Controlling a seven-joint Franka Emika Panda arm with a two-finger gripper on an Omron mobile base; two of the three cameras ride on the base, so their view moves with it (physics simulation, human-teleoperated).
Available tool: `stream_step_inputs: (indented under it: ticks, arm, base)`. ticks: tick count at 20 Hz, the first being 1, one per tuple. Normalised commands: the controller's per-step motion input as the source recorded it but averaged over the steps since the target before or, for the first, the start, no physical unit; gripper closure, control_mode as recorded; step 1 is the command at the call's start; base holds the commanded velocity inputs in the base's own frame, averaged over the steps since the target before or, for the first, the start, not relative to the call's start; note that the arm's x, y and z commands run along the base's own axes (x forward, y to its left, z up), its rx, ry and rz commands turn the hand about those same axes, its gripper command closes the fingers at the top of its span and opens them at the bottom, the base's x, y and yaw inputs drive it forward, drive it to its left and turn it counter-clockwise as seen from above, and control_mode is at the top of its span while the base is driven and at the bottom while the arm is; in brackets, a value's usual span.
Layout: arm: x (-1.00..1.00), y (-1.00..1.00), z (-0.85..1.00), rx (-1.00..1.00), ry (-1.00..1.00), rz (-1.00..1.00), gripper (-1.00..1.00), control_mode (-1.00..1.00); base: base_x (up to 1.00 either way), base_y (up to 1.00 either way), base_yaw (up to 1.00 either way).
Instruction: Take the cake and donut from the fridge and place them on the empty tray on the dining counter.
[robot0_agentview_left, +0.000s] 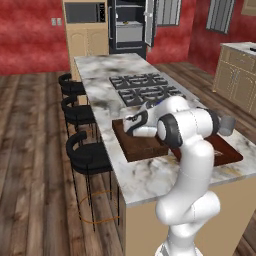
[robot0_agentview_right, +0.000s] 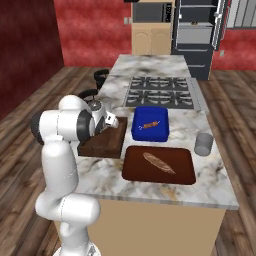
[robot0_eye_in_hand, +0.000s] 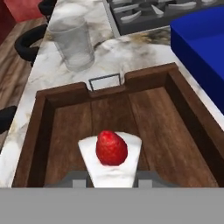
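A white wedge of cake (robot0_eye_in_hand: 111, 162) topped with a red strawberry (robot0_eye_in_hand: 111, 148) sits at the near edge, between the grey fingers (robot0_eye_in_hand: 74, 179) of the gripper (robot0_eye_in_hand: 111, 180), over a dark wooden tray (robot0_eye_in_hand: 175, 131) on the marbled desk (robot0_eye_in_hand: 118, 57). A clear glass (robot0_eye_in_hand: 74, 42) stands beyond the tray's metal handle (robot0_eye_in_hand: 105, 80); a blue dish (robot0_eye_in_hand: 201, 41) lies at right, near the stove (robot0_eye_in_hand: 157, 11).
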Motion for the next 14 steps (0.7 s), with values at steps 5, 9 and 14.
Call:
stream_step_inputs:
  ticks: [5,9,14]
  arm:
    - [0.3,0.0,-0.23,0.0,0.0,0.0,1.0,-1.0]
    - [0.22,0.0,-0.34,0.0,0.0,0.0,1.0,-1.0]
    - [0.28,0.0,-0.27,0.0,0.0,0.0,1.0,-1.0]
  base:
    - [0.0,0.0,0.0]
    - [0.0,0.0,0.0]
    - [0.0,0.0,0.0]
